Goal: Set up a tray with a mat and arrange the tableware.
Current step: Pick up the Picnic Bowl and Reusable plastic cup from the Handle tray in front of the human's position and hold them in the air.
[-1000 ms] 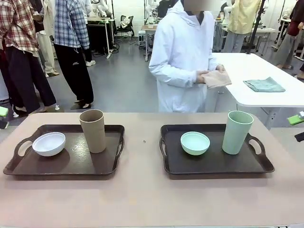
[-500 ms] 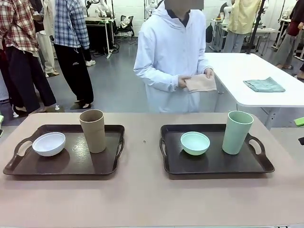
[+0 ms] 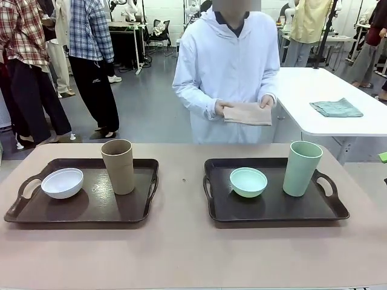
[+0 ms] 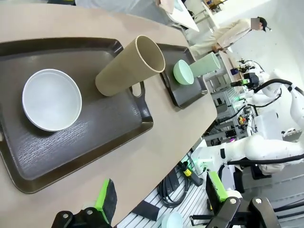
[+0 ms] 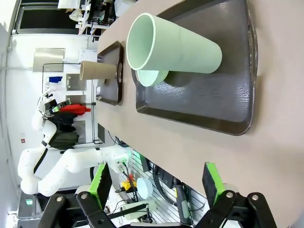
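Note:
On the left dark tray (image 3: 36, 212) stand a small white bowl (image 3: 62, 183) and a tall tan-brown cup (image 3: 118, 166). The right tray (image 3: 272, 211) carries a small mint-green bowl (image 3: 248, 182) and a tall mint-green cup (image 3: 302, 168). Across the table a person in white holds a beige mat (image 3: 247, 113) flat in both hands. My left gripper (image 4: 160, 197) hangs open off the table's near edge, facing the white bowl (image 4: 51, 99) and tan cup (image 4: 130, 66). My right gripper (image 5: 156, 183) is open too, back from the mint cup (image 5: 175, 45) and mint bowl (image 5: 152, 77).
A folded green cloth (image 3: 337, 107) lies on a white side table (image 3: 314, 84) behind the person. Bare tan tabletop (image 3: 181, 254) stretches between and in front of the trays. Other people stand far back on the left.
The person has turned to face the table and brought the beige mat in front of the body, now held spread in both hands. Trays and tableware have not moved.

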Controlling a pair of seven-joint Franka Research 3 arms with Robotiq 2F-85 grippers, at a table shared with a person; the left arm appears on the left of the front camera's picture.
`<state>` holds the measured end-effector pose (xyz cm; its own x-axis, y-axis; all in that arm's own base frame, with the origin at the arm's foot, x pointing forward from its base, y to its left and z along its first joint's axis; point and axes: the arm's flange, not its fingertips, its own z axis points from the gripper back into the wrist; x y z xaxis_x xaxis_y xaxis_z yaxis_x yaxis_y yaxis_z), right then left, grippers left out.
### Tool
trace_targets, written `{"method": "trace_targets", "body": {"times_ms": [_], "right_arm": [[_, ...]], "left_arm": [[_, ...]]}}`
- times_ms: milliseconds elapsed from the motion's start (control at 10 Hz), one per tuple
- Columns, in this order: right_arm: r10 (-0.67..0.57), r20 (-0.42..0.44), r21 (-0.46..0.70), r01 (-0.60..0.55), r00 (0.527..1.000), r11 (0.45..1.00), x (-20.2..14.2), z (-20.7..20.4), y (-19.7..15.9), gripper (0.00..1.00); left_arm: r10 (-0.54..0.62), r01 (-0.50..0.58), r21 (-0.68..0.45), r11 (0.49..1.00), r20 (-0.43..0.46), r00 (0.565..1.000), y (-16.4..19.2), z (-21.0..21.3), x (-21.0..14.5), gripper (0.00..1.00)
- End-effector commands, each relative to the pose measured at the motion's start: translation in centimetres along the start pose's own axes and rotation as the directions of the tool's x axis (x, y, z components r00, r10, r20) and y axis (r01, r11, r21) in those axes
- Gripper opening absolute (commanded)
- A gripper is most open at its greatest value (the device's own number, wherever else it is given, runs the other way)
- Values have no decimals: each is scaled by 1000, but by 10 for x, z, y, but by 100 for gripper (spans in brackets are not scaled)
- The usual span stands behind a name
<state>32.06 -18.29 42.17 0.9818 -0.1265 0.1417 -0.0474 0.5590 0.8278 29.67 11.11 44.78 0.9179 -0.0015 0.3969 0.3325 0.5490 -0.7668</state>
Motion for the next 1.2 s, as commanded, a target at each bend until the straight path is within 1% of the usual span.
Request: {"method": "trace_targets", "body": {"times_ms": [0,1100], "right_arm": [[12,9,23,-12,1000,1000,3,-1,0,100],[12,9,23,-12,1000,1000,3,-1,0,100]], "left_arm": [[-23,24,-19,1000,14,1000,1,0,3,100],[-23,24,-19,1000,14,1000,1,0,3,100]]}}
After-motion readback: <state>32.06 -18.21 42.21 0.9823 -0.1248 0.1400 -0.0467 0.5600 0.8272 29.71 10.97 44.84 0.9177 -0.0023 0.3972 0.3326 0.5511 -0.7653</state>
